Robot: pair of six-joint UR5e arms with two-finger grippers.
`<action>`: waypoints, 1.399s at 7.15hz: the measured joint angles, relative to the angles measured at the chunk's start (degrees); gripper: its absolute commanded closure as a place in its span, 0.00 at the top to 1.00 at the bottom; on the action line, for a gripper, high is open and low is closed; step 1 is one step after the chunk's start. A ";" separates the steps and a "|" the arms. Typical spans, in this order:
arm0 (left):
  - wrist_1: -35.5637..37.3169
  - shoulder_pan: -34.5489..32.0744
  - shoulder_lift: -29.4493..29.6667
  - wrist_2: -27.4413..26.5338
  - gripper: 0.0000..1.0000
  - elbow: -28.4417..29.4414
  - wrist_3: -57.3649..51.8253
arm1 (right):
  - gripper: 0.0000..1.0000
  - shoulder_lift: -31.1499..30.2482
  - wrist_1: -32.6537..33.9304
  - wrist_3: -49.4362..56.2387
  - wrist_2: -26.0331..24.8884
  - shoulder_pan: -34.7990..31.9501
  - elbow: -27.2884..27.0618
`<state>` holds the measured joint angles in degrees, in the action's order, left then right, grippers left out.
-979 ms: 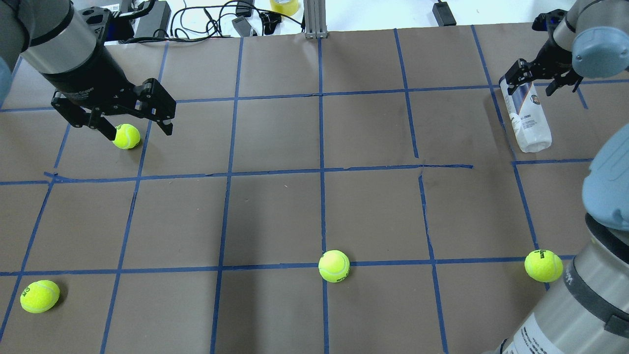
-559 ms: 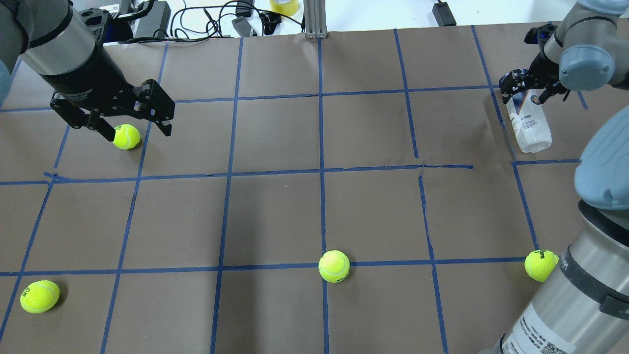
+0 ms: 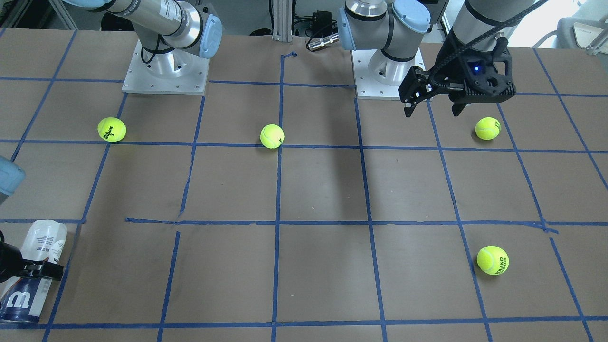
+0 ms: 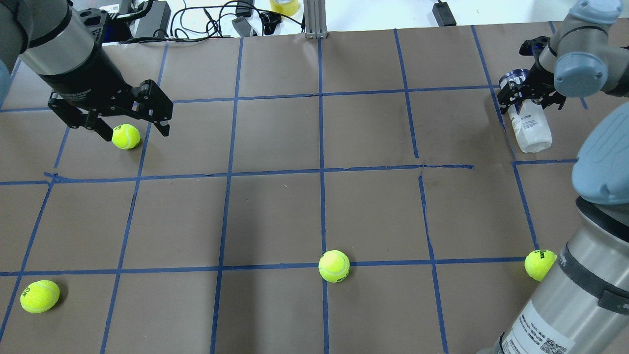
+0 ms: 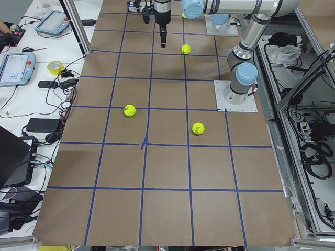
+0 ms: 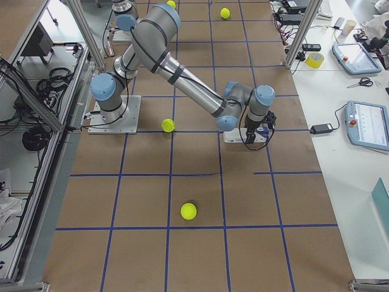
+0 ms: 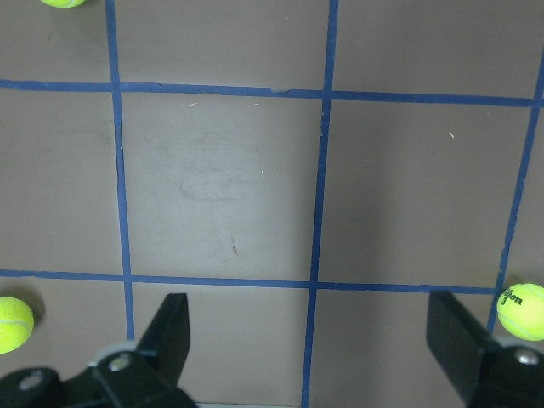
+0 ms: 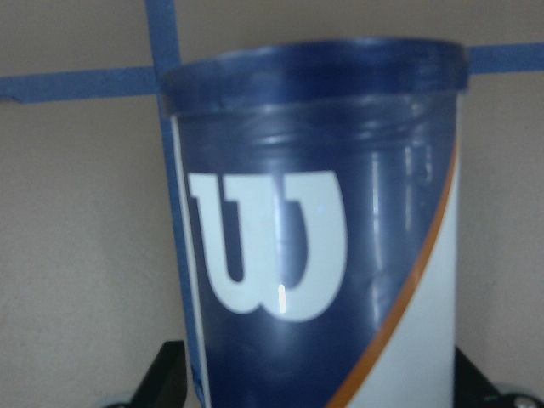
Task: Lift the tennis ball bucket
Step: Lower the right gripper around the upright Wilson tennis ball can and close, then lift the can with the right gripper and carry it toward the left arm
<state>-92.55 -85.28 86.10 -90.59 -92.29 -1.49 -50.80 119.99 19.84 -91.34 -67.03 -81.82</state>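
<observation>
The tennis ball bucket [image 4: 531, 130] is a clear tube can with a navy "W" label and a dark blue rim. It lies on its side at the table's far right, and also shows in the front view [image 3: 42, 242]. My right gripper [image 4: 529, 96] is open and straddles the can near its rim end, one finger on each side. In the right wrist view the can [image 8: 314, 255] fills the gap between the fingers. My left gripper [image 4: 136, 132] is open and empty high above bare table between tennis balls.
Loose tennis balls lie at the front middle [image 4: 334, 266], front left [image 4: 40, 296] and front right [image 4: 539, 265], the last beside my right arm's forearm [image 4: 565, 305]. Cables and a tape roll [image 4: 284, 6] lie beyond the far edge.
My right gripper has come down over the can, now straddling it. The can has not moved. The left arm has barely moved.
</observation>
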 measured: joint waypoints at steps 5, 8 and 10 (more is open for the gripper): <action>0.04 0.12 -0.06 -0.02 1.00 0.00 0.00 | 0.91 0.75 -0.10 0.78 -0.24 0.06 -0.09; -0.03 0.12 -0.06 -0.10 1.00 0.00 0.00 | 0.74 0.70 -0.09 1.05 -0.55 0.06 0.04; -0.01 0.13 -0.06 -0.09 1.00 0.00 0.00 | 0.57 0.67 -0.03 1.36 -0.99 0.06 0.14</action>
<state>-92.56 -85.15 86.05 -90.68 -92.28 -1.49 -50.13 119.96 21.20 -92.33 -66.97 -81.67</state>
